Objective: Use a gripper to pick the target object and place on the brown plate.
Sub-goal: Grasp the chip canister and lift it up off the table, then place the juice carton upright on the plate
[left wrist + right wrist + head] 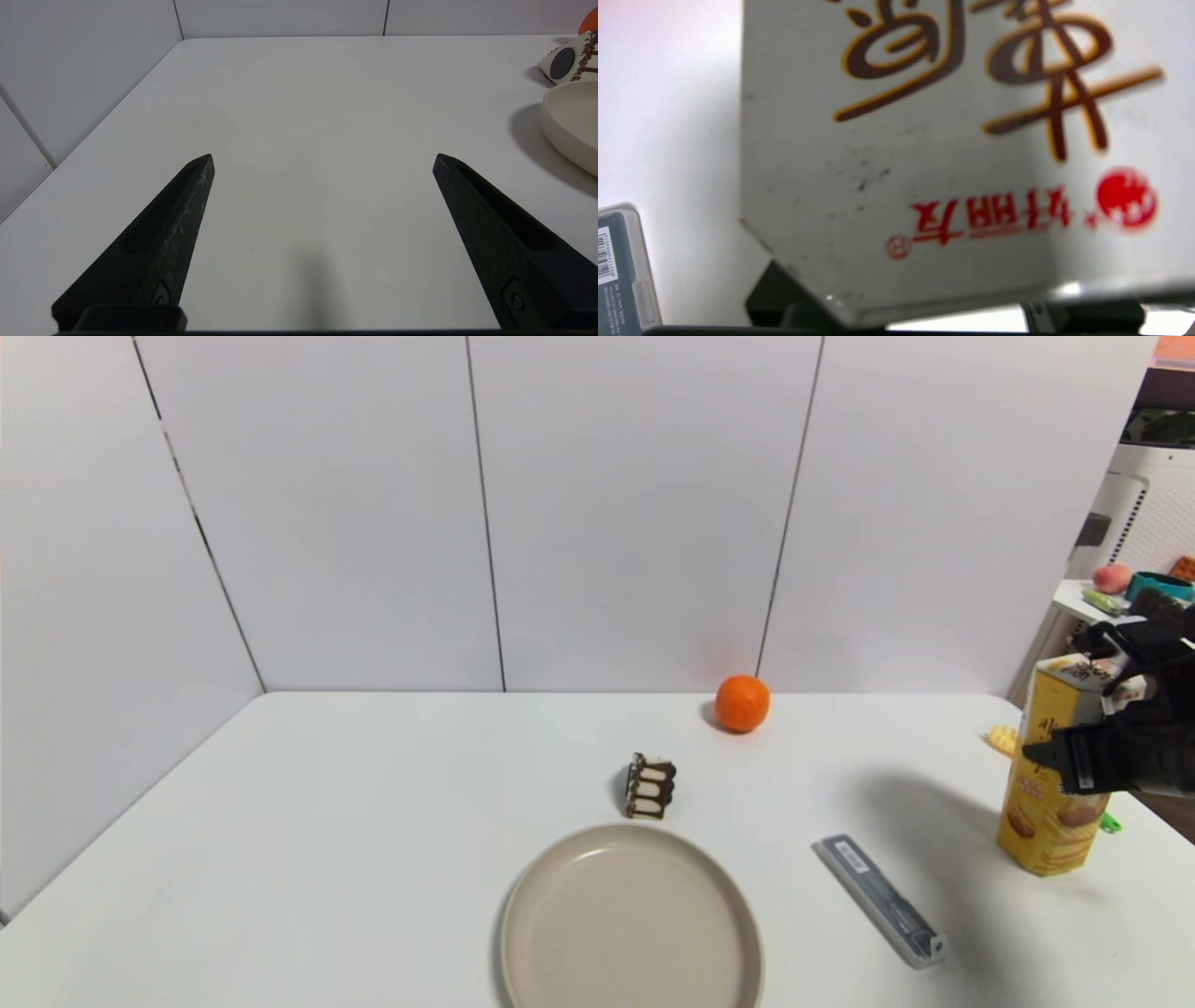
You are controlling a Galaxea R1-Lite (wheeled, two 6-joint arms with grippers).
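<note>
Head view, one right gripper (1111, 728) jaws clamping one snack box (1050, 803), one brown plate (631, 922), left gripper (322, 163) out of view.

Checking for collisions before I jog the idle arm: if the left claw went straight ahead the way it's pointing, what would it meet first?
Probably nothing soon. The left claw is open over bare table, with the wall beyond. The brown plate lies off to one side of that line, though depth is uncertain.
</note>
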